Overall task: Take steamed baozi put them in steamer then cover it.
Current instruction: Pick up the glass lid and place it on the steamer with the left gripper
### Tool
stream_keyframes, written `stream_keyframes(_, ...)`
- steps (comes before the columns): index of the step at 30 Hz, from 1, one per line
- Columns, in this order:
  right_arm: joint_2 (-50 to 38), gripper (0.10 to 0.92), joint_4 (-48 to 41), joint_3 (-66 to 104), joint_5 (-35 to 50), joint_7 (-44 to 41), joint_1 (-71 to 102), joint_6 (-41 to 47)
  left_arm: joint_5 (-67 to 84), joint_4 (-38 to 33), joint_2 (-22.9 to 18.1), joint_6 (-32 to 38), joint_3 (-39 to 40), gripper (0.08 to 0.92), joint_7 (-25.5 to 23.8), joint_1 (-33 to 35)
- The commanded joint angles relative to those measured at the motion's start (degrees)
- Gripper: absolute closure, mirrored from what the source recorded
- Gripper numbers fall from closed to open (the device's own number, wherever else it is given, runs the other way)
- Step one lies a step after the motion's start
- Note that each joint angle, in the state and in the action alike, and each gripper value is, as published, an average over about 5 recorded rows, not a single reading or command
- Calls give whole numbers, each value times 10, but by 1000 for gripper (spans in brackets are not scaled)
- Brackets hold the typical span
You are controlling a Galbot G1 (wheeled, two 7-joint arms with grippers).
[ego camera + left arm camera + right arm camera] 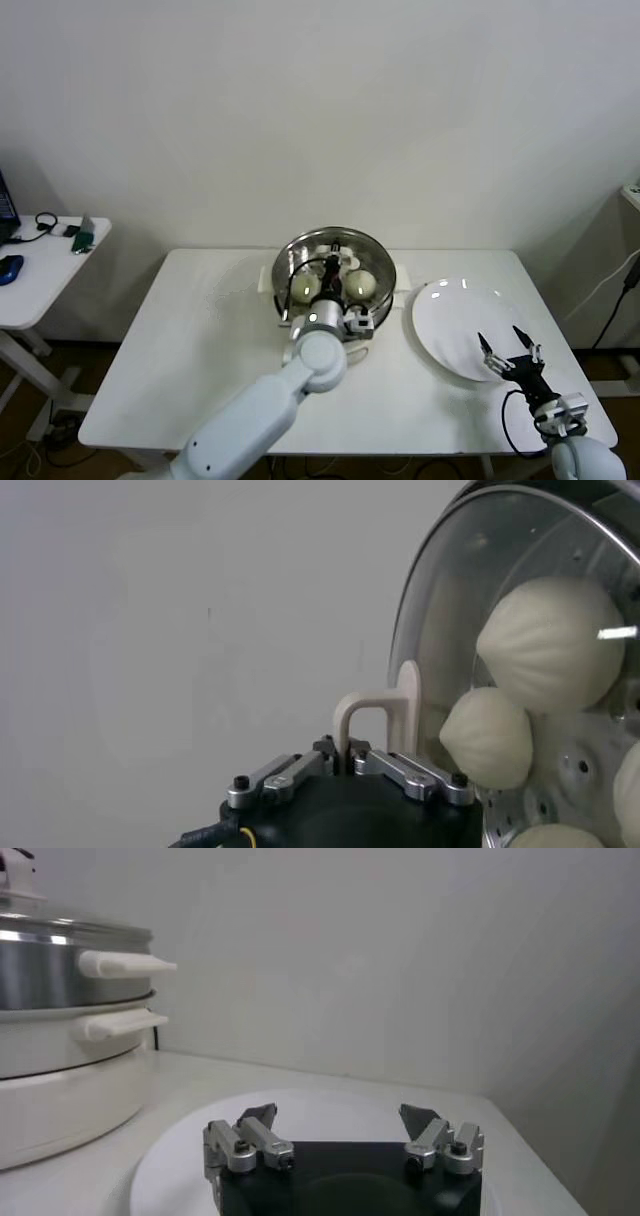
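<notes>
Near the table's (200,330) far edge, left gripper (347,757) clamped on glass lid's (440,600) handle (375,715) over steamer (384,290) holding baozi (553,640); right gripper (510,349) spread wide, empty, above white plate (450,320)

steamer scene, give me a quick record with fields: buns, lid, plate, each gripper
steamer: on the white table, left of the plate
baozi: inside the steamer, seen through the lid
glass lid: over the steamer, its handle pinched by the left gripper
left gripper: shut on the lid handle, above the steamer
plate: white, no buns on it
right gripper: open, holding nothing, over the plate's near edge
</notes>
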State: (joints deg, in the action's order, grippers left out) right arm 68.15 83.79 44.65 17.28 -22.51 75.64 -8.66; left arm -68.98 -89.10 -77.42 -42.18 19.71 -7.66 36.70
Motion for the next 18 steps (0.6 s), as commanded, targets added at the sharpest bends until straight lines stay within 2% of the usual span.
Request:
stream_keyframes(1,1,203,0,2,0,-2,0,0,5,2,1,-28,0,853,4,5)
stream_keyframes(18,6,203,-8,7,-5,-9,-4,-2,6,-13,7,-28,-2,853,1,10)
